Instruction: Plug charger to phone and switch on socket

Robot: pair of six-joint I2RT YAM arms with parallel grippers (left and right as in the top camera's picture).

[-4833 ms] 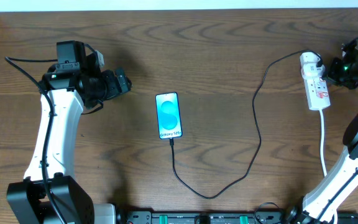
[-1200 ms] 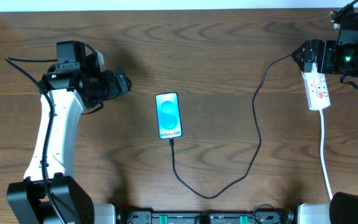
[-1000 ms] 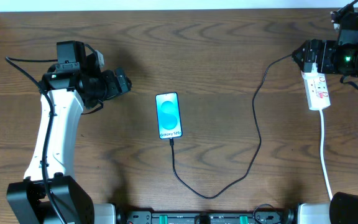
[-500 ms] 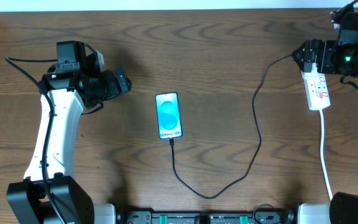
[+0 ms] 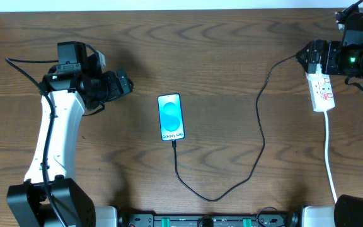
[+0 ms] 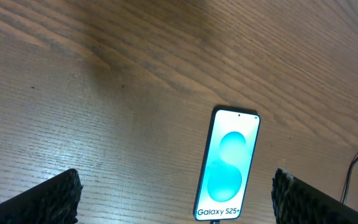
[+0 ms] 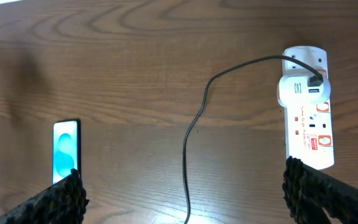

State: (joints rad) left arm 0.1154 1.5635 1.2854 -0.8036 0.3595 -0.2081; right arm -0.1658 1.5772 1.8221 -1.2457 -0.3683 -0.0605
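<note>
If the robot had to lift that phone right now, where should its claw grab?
The phone lies flat, screen up, with the cable running from its near end. So probably pinch across the two long edges, mid-length, coming straight down.

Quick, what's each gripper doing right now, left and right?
Left gripper: open, holding nothing.
Right gripper: open, holding nothing.

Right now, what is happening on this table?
The phone lies mid-table, screen lit, with the charger running from its near end to the socket at the right. The right pincer, open, hovers at the socket's plug end. The left pincer, open, holds nothing. I cannot tell whether the socket is switched on.
</note>
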